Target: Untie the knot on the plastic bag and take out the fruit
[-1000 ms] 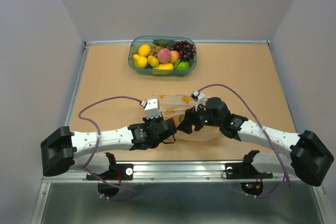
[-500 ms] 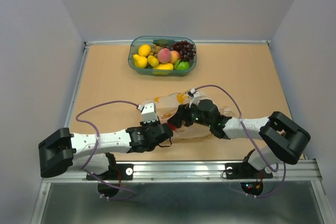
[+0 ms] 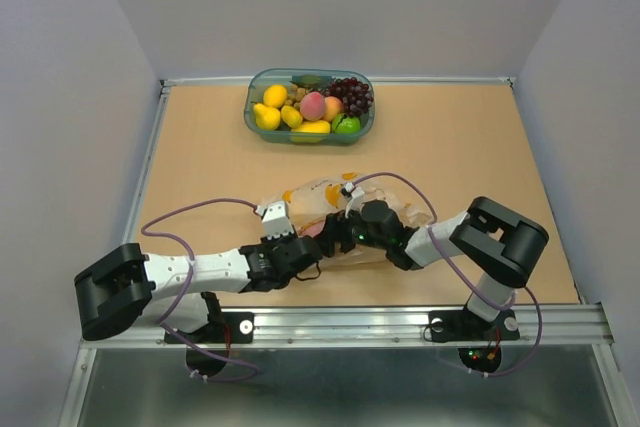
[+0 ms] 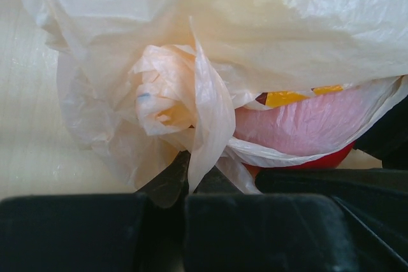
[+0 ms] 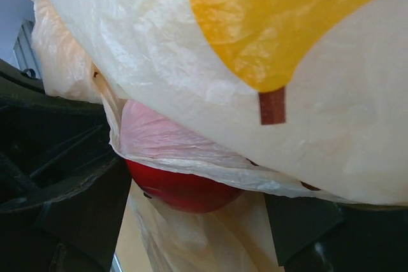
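The plastic bag [image 3: 322, 195] lies on the tabletop [image 3: 450, 147], between the two pincers. The left pincer [image 4: 185, 183] is closed and pinches a fold of the bag. The knot [image 4: 162, 90] sits just in front of it. The right pincer [image 3: 342, 233] is open and faces the bag from the other side, with a red fruit [image 5: 182, 189] right before it. The left arm is nearer the knot.

Far edge: clear teal-tinted oval plastic tub [image 3: 310, 107] of fruit, near the back wall.
Table middle: bare tan tabletop [image 3: 470, 147] between the tub and the thin pale peach film bag [image 3: 318, 195]; passable.
Bag's near-left: left gripper [image 3: 306, 245], clamped on film, blocks it.
Bag's near-right: right gripper [image 3: 332, 231], jaws spread about the bag, plus its folded arm.
Far right: bare.
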You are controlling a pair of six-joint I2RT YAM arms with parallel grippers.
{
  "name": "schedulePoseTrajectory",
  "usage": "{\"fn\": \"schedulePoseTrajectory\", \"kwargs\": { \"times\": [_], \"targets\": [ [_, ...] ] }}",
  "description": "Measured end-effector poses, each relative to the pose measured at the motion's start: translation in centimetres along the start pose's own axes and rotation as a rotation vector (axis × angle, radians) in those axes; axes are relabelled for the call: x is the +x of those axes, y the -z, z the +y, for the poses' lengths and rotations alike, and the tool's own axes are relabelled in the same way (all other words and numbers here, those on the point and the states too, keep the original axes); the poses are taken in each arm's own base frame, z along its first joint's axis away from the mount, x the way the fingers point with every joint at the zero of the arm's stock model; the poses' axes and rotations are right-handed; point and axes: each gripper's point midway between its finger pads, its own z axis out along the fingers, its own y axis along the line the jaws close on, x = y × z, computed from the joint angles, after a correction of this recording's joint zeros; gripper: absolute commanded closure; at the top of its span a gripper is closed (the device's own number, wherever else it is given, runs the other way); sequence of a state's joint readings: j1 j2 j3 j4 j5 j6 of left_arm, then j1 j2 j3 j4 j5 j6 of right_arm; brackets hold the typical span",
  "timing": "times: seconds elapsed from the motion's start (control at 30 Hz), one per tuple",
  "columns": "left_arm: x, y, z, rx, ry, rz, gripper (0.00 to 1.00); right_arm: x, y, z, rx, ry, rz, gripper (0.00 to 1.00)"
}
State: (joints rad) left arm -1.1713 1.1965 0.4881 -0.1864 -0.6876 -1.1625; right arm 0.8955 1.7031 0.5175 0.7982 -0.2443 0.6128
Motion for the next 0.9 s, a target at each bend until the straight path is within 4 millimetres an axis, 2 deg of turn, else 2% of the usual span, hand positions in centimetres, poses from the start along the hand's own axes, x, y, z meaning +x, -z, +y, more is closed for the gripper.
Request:
{"fn": "schedulePoseTrajectory", "kwargs": {
  "times": [0.03, 0.13, 0.17, 0.2, 0.33, 0.5, 0.73, 0.83, 0.9],
  "targets": [
    [0.0, -0.1, 0.1, 0.0, 0.004, 0.001, 1.0, 0.0, -0.1, 0.1, -0.004, 0.004, -0.003, 0.39],
    [0.0, -0.2, 0.1, 0.003, 0.011, 0.001, 1.0, -0.1, -0.1, 0.1, -0.004, 0.011, -0.006, 0.6],
    [-0.1, -0.3, 0.1, 0.001, 0.015, -0.001, 1.0, -0.1, 0.0, 0.1, -0.005, 0.02, -0.008, 0.73],
    [-0.2, -0.4, 0.1, 0.0, 0.017, -0.002, 1.0, -0.2, 0.1, 0.1, -0.003, 0.022, -0.011, 0.76],
    [-1.1, -1.0, 0.7, -0.024, 0.024, -0.015, 1.0, -1.1, 2.1, 1.0, -0.006, 0.057, -0.038, 0.82],
    [-3.3, -1.7, 2.2, -0.071, 0.027, -0.051, 1.0, -2.8, 4.5, 2.6, -0.014, 0.125, -0.065, 0.88],
    [-5.1, -1.8, 2.4, -0.085, -0.012, -0.084, 1.0, -3.8, 8.4, 4.2, -0.003, 0.239, -0.029, 0.9],
    [-5.4, -1.8, 2.2, -0.08, -0.024, -0.088, 1.0, -6.1, 9.7, 5.6, 0.004, 0.277, -0.074, 0.9],
    [-5.5, -1.6, 2.2, -0.078, -0.029, -0.087, 1.0, -9.2, 10.1, 6.5, 0.045, 0.309, -0.14, 0.9]
  ]
}}
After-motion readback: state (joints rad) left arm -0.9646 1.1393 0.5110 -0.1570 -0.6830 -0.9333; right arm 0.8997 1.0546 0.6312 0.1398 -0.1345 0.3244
